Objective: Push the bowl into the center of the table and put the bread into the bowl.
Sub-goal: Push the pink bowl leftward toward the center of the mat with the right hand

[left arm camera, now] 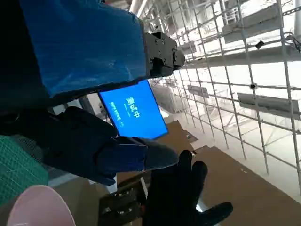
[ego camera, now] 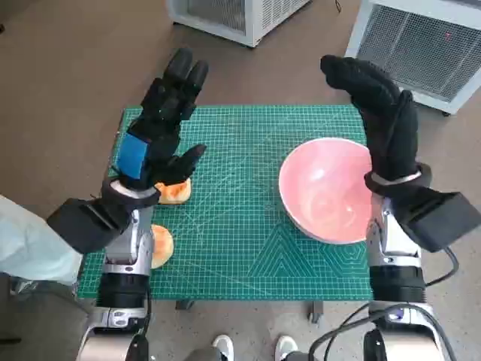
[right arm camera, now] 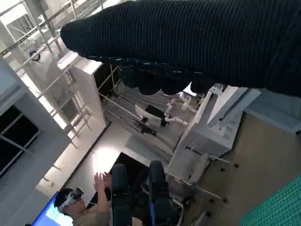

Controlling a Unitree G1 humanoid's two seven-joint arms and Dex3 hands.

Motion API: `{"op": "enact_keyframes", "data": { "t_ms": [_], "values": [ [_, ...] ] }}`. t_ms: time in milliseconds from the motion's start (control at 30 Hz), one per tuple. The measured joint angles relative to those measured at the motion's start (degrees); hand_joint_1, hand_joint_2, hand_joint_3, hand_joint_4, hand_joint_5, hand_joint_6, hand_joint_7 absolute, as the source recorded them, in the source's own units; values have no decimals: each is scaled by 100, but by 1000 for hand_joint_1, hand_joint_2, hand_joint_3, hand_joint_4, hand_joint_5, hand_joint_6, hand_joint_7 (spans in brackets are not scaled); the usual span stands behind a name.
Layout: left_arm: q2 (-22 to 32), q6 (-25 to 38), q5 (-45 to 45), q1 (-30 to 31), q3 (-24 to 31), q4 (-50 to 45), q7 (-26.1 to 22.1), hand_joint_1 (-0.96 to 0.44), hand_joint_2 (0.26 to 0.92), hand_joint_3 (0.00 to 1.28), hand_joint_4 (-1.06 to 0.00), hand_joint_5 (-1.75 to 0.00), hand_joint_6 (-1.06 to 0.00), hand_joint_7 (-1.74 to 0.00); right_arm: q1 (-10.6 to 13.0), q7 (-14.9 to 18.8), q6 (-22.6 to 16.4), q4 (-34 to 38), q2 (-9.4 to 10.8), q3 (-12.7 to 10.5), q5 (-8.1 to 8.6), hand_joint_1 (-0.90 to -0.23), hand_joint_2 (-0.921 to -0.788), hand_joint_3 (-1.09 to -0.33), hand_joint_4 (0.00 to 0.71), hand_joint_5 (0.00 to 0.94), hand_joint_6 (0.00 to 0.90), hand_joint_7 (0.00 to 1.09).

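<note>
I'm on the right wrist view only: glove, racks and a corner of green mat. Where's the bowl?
Observer: The pink bowl sits on the green mat's right side, beside the right hand.
Operator: Is that hand holding it?
Observer: No, it is raised above the rim, fingers extended, holding nothing.
Operator: And the bread?
Observer: One bread piece lies at the mat's left edge, under the left hand; another lies nearer the robot.

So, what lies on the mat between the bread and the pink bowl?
Nothing: in the head view only bare green mat separates the bread from the pink bowl.
</note>
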Motion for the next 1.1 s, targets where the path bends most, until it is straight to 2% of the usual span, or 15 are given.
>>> {"op": "enact_keyframes", "data": {
  "t_ms": [733,1100],
  "values": [
    [4,16,-9,0,1,2,-47,-676,921,416,-121,0,-147,-51,31,-1,0,2,30,-9,8,-627,-921,-718,193,1,111,386],
    [19,84,-19,0,1,0,-48,-680,921,415,-121,0,-146,-53,49,-1,2,-5,119,-11,11,-628,-921,-717,192,1,111,386]
  ]
}}
